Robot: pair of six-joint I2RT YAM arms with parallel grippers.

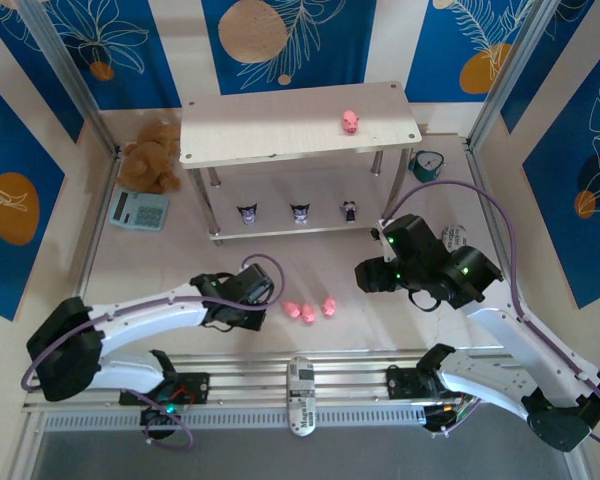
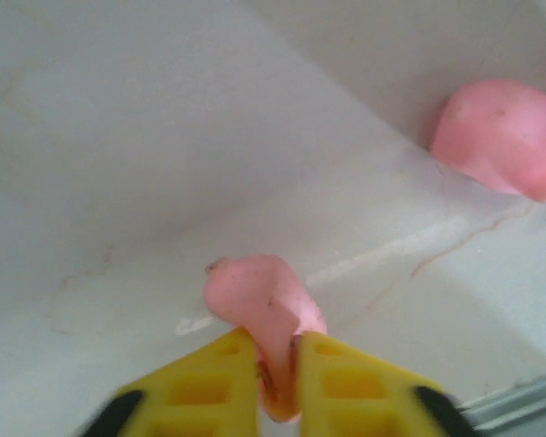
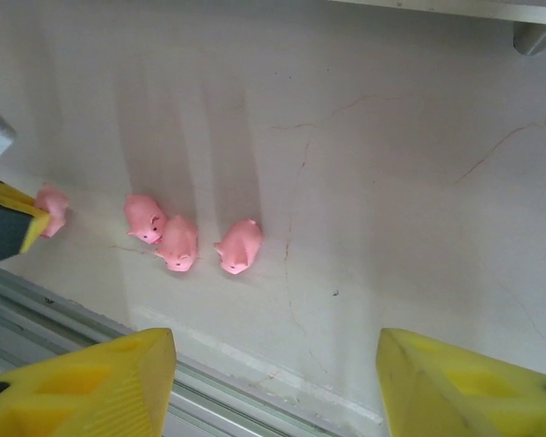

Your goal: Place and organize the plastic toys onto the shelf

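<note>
While in left pincer (image 2: pixel 276 353), pig (image 2: pixel 253 296) lengthwise.

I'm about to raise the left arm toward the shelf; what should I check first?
1. Left gripper shut on held pig: ok.
2. Grip secure: only one end of the pig is pinched; cannot tell.
3. Right gripper open and empty: ok.
4. Three loose pigs lie apart from the held pig: ok.
5. Shelf top board has bare room beside the shelved pig: ok.
6. Dark figurines lined up on the lower tier: ok.
</note>
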